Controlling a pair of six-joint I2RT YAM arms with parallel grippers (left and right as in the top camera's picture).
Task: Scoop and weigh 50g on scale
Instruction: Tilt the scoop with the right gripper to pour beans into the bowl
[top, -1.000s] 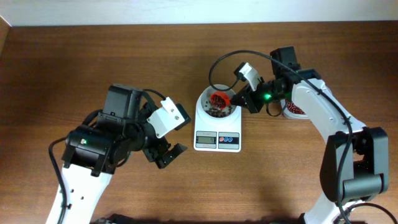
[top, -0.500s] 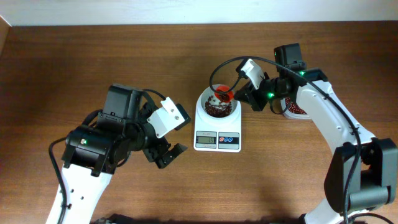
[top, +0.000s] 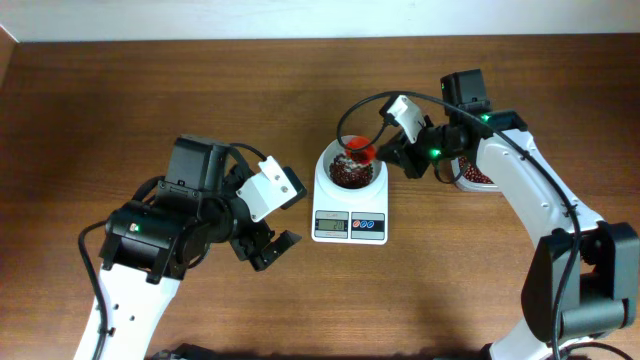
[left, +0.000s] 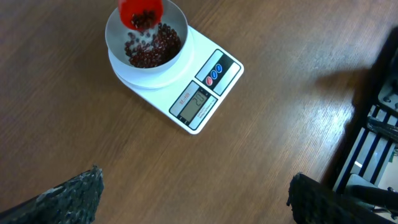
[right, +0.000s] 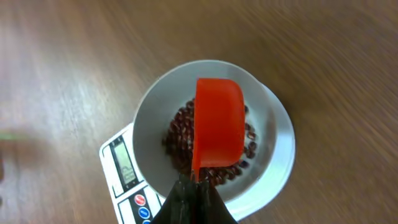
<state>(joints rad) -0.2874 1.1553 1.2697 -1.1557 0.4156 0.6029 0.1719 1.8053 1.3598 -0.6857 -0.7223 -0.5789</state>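
Observation:
The white scale (top: 349, 227) sits mid-table with its round white bowl (top: 327, 163) holding red beans. My right gripper (top: 383, 157) is shut on the handle of a red scoop (top: 358, 153), which hangs tipped over the bowl. In the right wrist view the scoop (right: 217, 129) covers the beans, above the bowl's rim (right: 277, 127), with the gripper (right: 196, 188) at the handle. My left gripper (top: 272, 252) stands wide open and empty, left of the scale. In the left wrist view the scale (left: 214, 81) lies beyond the empty gripper (left: 196, 190).
A clear tub of red beans (top: 474, 177) stands right of the scale, partly hidden under my right arm. Bare wooden table (top: 120, 100) lies at the back left and in front of the scale.
A second ago the scoop was lower and more central over the bowl. It has since moved slightly back and right, and more beans lie in the bowl. The left arm has not moved.

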